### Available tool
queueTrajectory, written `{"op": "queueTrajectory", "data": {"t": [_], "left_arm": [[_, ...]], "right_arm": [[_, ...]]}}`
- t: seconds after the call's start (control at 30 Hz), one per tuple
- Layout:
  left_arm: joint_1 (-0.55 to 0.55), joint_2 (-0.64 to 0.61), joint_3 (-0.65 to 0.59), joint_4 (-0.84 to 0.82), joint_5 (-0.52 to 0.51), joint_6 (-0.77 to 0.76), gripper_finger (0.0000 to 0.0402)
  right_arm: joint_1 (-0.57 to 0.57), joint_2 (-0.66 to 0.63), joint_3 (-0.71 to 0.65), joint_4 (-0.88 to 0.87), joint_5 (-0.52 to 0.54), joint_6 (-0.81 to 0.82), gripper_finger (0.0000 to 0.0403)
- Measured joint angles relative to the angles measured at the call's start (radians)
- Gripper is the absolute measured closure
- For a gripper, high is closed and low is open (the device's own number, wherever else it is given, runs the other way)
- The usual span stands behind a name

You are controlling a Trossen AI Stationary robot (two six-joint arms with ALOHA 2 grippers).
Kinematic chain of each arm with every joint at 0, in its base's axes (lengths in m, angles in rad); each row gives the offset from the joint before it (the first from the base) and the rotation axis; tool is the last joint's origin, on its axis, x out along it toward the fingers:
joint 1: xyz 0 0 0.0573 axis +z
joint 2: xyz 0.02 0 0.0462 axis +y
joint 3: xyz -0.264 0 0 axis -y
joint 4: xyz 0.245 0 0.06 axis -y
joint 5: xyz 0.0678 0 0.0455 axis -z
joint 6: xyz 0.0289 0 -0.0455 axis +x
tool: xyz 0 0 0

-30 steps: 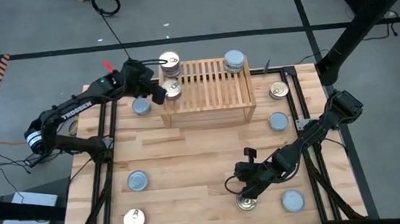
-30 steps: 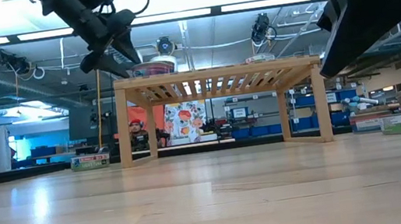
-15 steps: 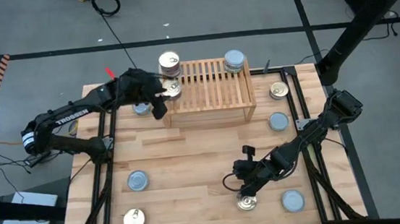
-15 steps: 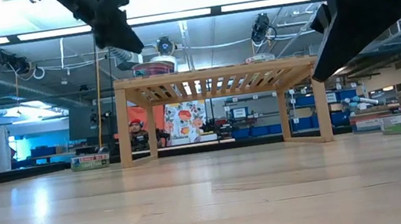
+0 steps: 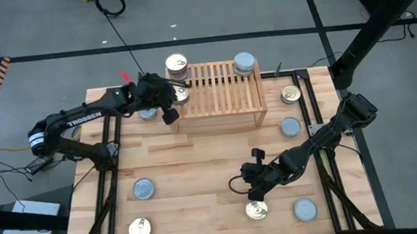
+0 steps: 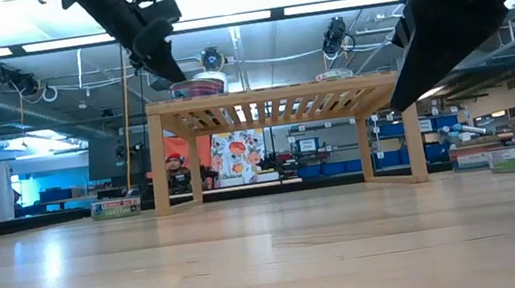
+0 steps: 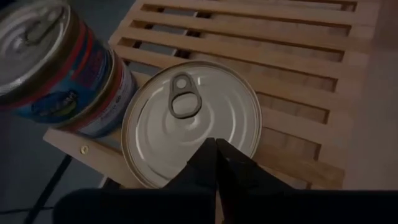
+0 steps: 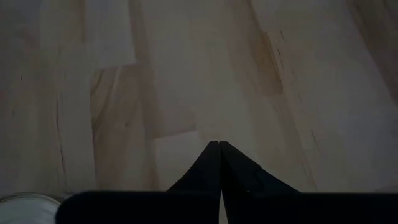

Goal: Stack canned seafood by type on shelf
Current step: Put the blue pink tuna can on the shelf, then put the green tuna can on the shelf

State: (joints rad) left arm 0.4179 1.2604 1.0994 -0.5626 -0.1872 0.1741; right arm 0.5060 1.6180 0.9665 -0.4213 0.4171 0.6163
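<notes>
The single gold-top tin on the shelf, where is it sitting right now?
In the high view the gold-top tin lies at the shelf's left end, just in front of the gold-top stack at the back corner, with the left hand shut beside it.

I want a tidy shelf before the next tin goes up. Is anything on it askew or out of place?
One gold-topped tin sits alone at the shelf's corner, beside the stack of gold tins rather than on it. It lies flat and undamaged. The silver stack looks straight.
</notes>
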Motion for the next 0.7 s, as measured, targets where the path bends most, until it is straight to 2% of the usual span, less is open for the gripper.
{"op": "queueTrajectory", "data": {"t": [0.4,0.5,0.7], "left_arm": [[-0.020,-0.013,0.014,0.003,-0.007,0.009,0.0396],[-0.047,-0.060,0.016,0.029,-0.031,0.009,0.0396],[-0.123,-0.192,0.017,-0.025,-0.166,0.002,0.0396]], "right_arm": [[0.000,0.000,0.000,0.000,0.007,-0.018,0.0389],[0.012,-0.001,0.011,-0.002,0.078,-0.040,0.0389],[0.051,-0.002,0.029,0.010,0.247,-0.085,0.0390]]}}
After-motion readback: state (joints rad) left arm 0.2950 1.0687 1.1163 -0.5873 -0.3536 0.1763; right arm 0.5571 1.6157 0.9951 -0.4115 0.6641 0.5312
